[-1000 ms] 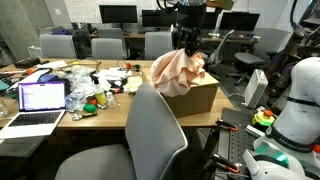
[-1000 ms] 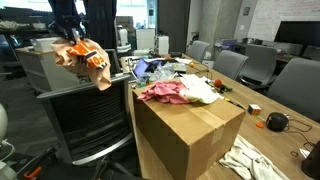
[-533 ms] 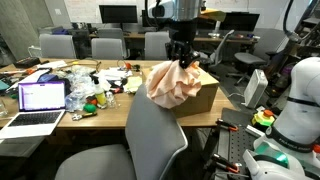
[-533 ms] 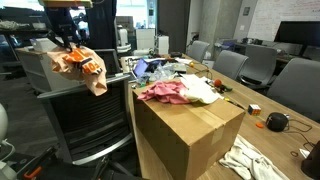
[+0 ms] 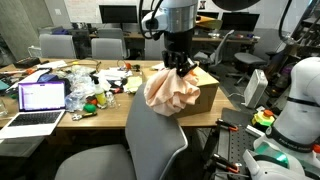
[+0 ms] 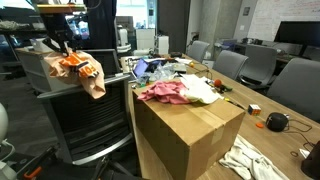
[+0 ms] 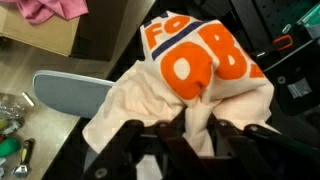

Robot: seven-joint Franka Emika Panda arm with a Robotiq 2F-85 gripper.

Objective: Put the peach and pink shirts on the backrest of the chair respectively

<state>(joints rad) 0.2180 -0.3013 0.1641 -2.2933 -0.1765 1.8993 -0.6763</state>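
My gripper [image 5: 178, 64] is shut on the peach shirt [image 5: 170, 90], which has orange lettering [image 7: 190, 55]. The shirt hangs from the jaws [image 7: 198, 135] just above the top of the grey chair backrest [image 5: 152, 130]. It also shows in an exterior view [image 6: 82, 72], bunched over the backrest [image 6: 85, 110]. The pink shirt [image 6: 165, 92] lies on top of the cardboard box [image 6: 190, 130], next to a white cloth [image 6: 203, 90]. A corner of the pink shirt shows in the wrist view [image 7: 45, 10].
A long wooden table [image 5: 60, 112] holds a laptop [image 5: 38, 103] and clutter. Other office chairs [image 5: 105, 46] stand behind it. A white robot body [image 5: 297, 100] is at the right. A cloth [image 6: 250, 160] lies on the table beside the box.
My gripper has carried the peach shirt away from the box and down toward the chair backrest. The pink shirt has not moved.
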